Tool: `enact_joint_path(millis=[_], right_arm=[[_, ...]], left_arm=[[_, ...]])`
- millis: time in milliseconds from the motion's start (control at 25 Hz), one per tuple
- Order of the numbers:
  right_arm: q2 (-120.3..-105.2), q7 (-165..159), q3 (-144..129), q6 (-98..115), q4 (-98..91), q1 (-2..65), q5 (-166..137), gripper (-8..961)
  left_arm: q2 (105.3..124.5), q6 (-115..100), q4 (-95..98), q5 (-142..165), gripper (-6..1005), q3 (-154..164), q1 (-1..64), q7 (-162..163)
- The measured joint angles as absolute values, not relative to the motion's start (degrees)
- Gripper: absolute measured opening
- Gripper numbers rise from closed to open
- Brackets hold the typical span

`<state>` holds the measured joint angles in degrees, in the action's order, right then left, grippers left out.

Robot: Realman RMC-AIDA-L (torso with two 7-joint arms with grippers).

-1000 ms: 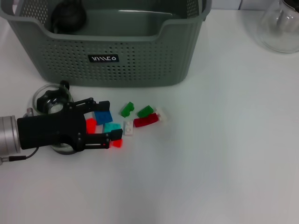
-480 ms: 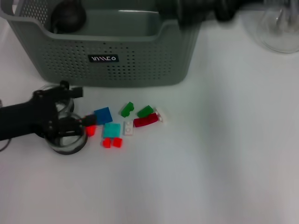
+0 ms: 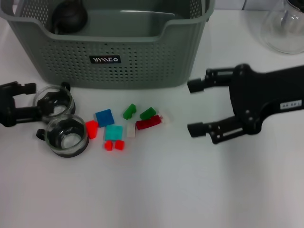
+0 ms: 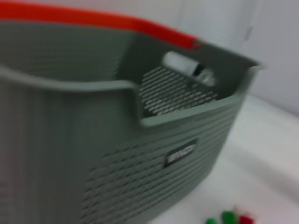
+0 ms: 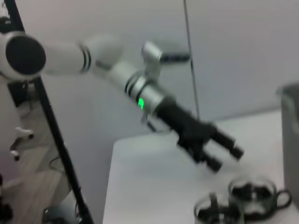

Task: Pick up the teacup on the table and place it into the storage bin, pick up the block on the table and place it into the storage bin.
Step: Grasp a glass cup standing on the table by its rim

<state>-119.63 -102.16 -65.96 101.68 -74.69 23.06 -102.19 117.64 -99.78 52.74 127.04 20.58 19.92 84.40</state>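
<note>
Two glass teacups stand left of centre on the white table, one nearer the bin and one closer to me. Several small coloured blocks lie scattered to their right. The grey-green storage bin stands behind them with a dark round object inside. At the far left edge my left gripper is open and holds nothing, one tip over the edge of the rear teacup. Right of the blocks, my right gripper is open and holds nothing. The right wrist view shows the left gripper above both teacups.
A clear glass flask stands at the back right corner. The left wrist view looks at the bin's perforated wall and its black label, with a few blocks at the edge.
My left gripper has pulled back to the left, off the blocks. The right arm has swung in and now hangs open to the right of the blocks.
</note>
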Motion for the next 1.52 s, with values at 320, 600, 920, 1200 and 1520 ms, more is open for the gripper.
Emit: enact_joint_path(millis=[320,600,920,1200,1520], right_arm=[[-119.53,-102.4,-64.1,102.5,-67.1,27.8,-108.5,931],[-119.53,-102.5,-63.3,102.5,-65.8,28.8,-109.2,926],[-119.53,-102.5,-63.0,102.6,-65.7,28.8,-109.3,924],[-119.53,-102.5,-62.9,102.7,-65.7,28.8,-109.3,925],[-119.53,-102.5,-62.5,102.8,-65.7,28.8,-109.2,925]], left_arm=[[118.86,-94.4,62.7,138.5,880,21.0,24.4,102.4],[121.04,-90.0,67.7,148.6,864,22.1,29.8,112.5],[121.55,-86.5,69.0,155.2,846,34.4,31.5,123.6],[121.87,-85.2,68.7,157.8,760,41.8,31.6,127.9],[122.51,-83.8,68.6,159.1,761,43.3,31.6,128.7]])
